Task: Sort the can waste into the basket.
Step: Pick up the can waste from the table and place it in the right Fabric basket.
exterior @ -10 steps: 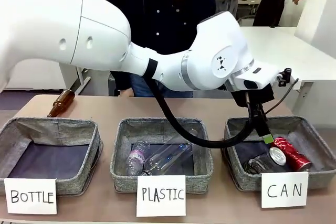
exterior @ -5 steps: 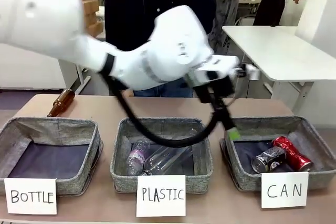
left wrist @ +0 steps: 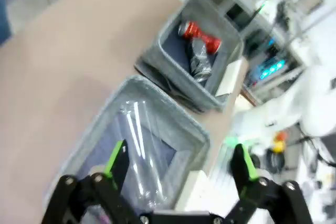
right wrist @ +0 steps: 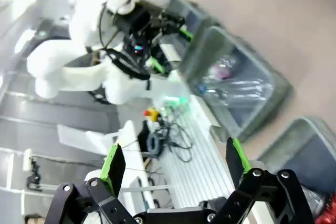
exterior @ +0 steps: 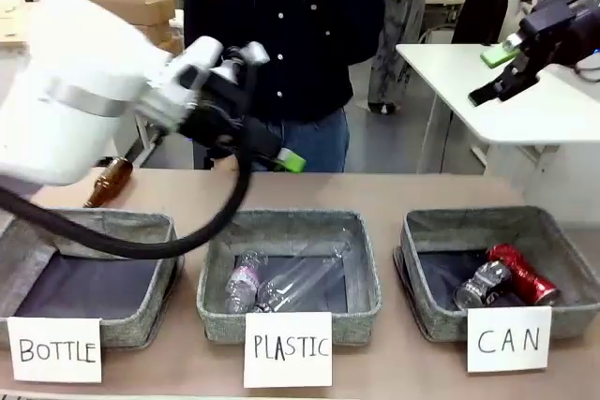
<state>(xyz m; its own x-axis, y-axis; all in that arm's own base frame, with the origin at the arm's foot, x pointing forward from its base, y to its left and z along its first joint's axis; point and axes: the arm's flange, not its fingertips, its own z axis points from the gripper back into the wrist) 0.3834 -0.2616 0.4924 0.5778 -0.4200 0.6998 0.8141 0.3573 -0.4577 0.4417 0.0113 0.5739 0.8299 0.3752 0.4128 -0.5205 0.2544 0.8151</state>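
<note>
the red can (exterior: 522,275) and the silver can (exterior: 481,283) lie on their sides in the basket (exterior: 562,252) that stands behind the white card (exterior: 507,338) handwritten "can", at the right end of the row. the two cans touch; the red one lies toward the right wall, the silver one nearer the middle of the floor, and the dark lining to their left is bare. the basket's mouth is open with nothing above its rim

a narrow strip of table (exterior: 394,189) separates it from the middle basket (exterior: 281,223), where clear plastic bottles (exterior: 291,280) lie. another narrow gap follows before the left basket (exterior: 94,222), whose floor is bare. a brown bottle (exterior: 108,183) lies on the table beyond the middle of that basket's far edge

the left gripper (exterior: 281,158) hangs above the far edge of the table, behind the middle basket and in front of the person (exterior: 281,25); its jaws are spread wide with nothing between them. the left wrist view looks down past its fingers (left wrist: 116,158) at the middle basket, with the cans farther off

the right gripper (exterior: 492,74) sits high at the upper right, well clear of the baskets, jaws likewise spread and empty
</note>
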